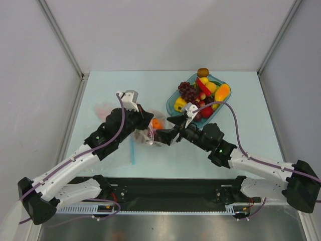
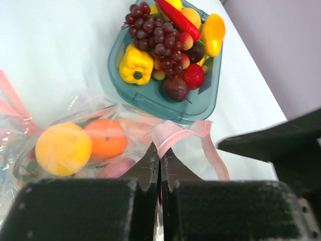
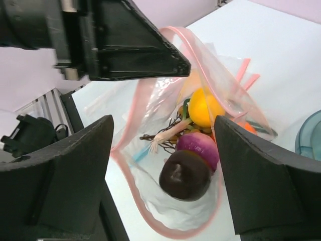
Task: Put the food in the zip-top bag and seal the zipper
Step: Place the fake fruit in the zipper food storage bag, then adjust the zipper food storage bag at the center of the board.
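Observation:
The clear zip-top bag (image 1: 147,134) lies mid-table with its mouth held up. My left gripper (image 2: 160,159) is shut on the pink zipper (image 2: 173,133) at the mouth's rim. Inside the bag are a yellow lemon (image 3: 200,108), an orange (image 2: 105,138), a purple piece (image 3: 198,145), a pale green stalk (image 3: 170,134) and a dark brown fruit (image 3: 184,174) lying loose just inside the mouth. My right gripper (image 3: 163,123) hovers open over the mouth, its fingers either side of the dark fruit and not touching it. More food (image 1: 193,93) fills the teal tray (image 1: 169,106).
The teal tray (image 2: 150,103) sits just behind and right of the bag, holding grapes, a yellow pepper, a red chilli and other pieces. A brown fruit (image 1: 202,72) lies beyond the tray. A light-blue strip (image 1: 133,150) lies on the table near the bag. Grey walls close in both sides.

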Controlling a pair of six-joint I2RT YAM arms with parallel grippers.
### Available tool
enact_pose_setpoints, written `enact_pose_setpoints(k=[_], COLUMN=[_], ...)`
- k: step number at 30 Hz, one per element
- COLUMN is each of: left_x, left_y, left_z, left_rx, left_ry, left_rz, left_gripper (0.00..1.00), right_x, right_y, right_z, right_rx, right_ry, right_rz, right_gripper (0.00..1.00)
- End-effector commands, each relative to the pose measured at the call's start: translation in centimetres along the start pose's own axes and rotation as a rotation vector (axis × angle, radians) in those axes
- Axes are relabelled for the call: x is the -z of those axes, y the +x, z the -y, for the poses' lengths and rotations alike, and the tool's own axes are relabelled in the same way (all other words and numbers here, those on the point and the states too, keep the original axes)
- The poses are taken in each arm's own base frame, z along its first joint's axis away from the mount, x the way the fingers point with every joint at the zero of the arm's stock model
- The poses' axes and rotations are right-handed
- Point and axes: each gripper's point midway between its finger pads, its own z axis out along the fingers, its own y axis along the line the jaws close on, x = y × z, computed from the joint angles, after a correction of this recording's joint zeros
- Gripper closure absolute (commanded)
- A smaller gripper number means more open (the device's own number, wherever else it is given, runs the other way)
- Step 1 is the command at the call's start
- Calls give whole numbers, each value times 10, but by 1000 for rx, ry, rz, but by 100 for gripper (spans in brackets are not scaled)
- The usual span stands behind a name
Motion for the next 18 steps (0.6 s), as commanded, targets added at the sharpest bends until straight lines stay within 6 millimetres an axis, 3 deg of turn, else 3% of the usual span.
enact_pose_setpoints(k=[1, 4, 7, 10, 15, 18], left_x=[4, 5, 7, 11, 17, 20], left_y=[-17, -17, -18, -20, -23, -26], left_z=[-8, -8, -7, -8, -16, -17], left_rx=[23, 30, 39, 50, 77, 82], left_ry=[-42, -36, -30, -29, -55, -59], left_rz=[80, 89, 96, 119, 158, 176], left_gripper=[99, 99, 99, 99, 98, 97], right_x=[5, 10, 13, 17, 14, 9], right_y=[-23, -27, -23, -17, -11, -8], right_z=[3, 14, 39, 60, 70, 60], right_rx=[40, 36, 24, 7, 17, 28], right_ry=[54, 123, 272, 399, 455, 385], right_rz=[51, 49, 25, 16, -13, -26], right_gripper=[16, 23, 32, 27, 25, 28])
